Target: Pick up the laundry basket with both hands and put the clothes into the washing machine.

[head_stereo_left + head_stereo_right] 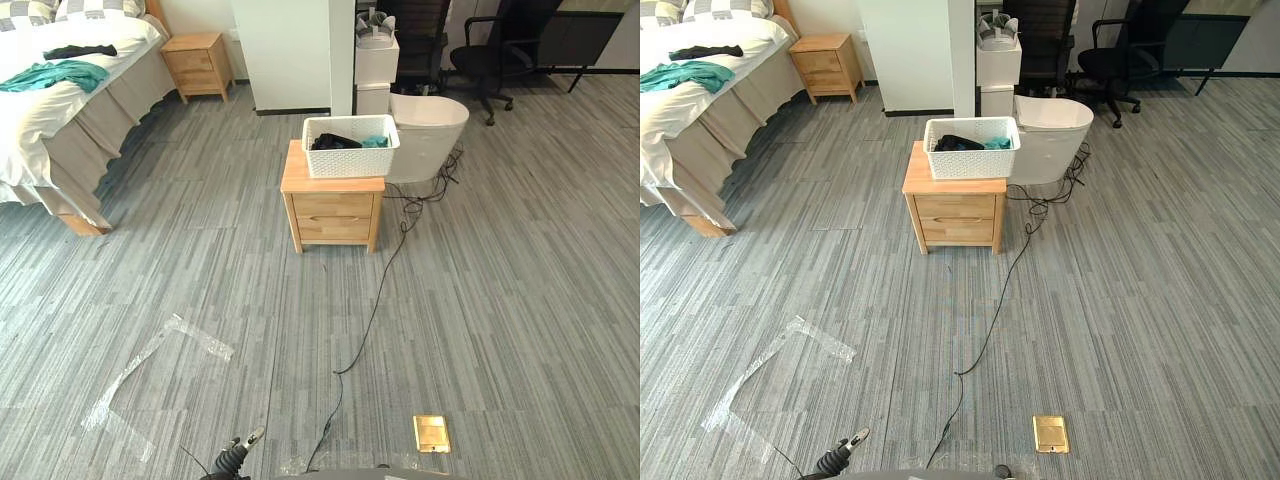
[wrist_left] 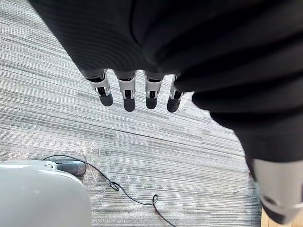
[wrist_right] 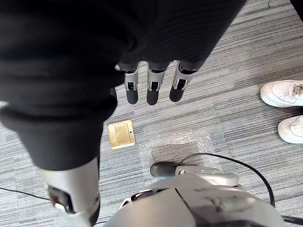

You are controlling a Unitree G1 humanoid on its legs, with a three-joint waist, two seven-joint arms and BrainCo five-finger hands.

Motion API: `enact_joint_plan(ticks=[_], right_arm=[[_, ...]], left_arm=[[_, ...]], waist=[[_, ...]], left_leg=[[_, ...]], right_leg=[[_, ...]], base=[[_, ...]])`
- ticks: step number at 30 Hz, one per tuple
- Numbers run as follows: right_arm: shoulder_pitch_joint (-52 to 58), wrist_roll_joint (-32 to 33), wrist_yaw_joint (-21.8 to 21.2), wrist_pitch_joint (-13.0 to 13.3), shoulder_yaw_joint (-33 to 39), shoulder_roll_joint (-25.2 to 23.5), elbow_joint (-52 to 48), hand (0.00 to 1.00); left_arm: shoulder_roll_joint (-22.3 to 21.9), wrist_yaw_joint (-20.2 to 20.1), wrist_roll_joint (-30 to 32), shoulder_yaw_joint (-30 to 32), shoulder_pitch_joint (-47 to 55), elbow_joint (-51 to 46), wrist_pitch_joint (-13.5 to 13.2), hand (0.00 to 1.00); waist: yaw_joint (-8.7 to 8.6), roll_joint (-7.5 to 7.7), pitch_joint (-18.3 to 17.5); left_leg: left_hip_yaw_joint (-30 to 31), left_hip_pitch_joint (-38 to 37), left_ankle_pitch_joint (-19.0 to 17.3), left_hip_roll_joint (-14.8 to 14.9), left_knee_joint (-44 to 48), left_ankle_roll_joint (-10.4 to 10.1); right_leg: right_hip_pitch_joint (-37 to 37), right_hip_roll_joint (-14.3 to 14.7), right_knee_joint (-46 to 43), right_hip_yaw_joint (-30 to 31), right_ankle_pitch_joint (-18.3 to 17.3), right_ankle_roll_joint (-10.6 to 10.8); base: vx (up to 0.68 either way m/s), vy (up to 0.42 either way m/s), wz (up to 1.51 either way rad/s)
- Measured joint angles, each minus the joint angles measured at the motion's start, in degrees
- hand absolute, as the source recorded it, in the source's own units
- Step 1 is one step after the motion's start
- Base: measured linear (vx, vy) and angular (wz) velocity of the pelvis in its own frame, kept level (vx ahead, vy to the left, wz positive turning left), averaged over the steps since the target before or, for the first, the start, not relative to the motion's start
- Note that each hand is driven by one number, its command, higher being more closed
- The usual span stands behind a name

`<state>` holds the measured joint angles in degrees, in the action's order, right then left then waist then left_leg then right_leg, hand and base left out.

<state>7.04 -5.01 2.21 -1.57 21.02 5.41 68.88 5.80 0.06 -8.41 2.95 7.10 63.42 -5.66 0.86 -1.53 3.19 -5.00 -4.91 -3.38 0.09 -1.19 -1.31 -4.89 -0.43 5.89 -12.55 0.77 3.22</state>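
A white laundry basket [image 1: 350, 148] stands on a small wooden nightstand [image 1: 333, 205] in the middle of the room, well ahead of me. Dark and teal clothes [image 1: 345, 141] lie inside it. Just behind and to the right of the nightstand is a white rounded washing machine [image 1: 428, 132]. My left hand [image 2: 128, 90] hangs over the grey floor with straight fingers and holds nothing. My right hand [image 3: 149, 87] hangs the same way, fingers straight and empty, above a brass floor plate [image 3: 121, 134]. Both hands are far from the basket.
A bed [image 1: 60, 100] with teal and dark garments on it is at the far left, a second nightstand [image 1: 198, 64] beside it. Office chairs [image 1: 500, 50] stand at the back right. Clear tape [image 1: 150, 365] lies on the floor. A person's white shoes [image 3: 284, 109] are near my right side.
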Motion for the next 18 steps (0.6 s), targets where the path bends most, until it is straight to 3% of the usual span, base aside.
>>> enact_joint_plan(ticks=[18], right_arm=[[-0.41,-0.03,0.22,0.11,1.02,-0.53,-0.03,0.0]], left_arm=[[0.3,-0.07,-1.15,0.24,0.3,0.63,0.04,0.0]], waist=[[-0.01,0.87,0.59]], left_leg=[[-0.25,-0.86,-0.01,0.11,-0.48,0.05]], right_leg=[[-0.54,0.14,0.08,-0.01,0.22,-0.35]], base=[[-0.03,0.003,0.0]])
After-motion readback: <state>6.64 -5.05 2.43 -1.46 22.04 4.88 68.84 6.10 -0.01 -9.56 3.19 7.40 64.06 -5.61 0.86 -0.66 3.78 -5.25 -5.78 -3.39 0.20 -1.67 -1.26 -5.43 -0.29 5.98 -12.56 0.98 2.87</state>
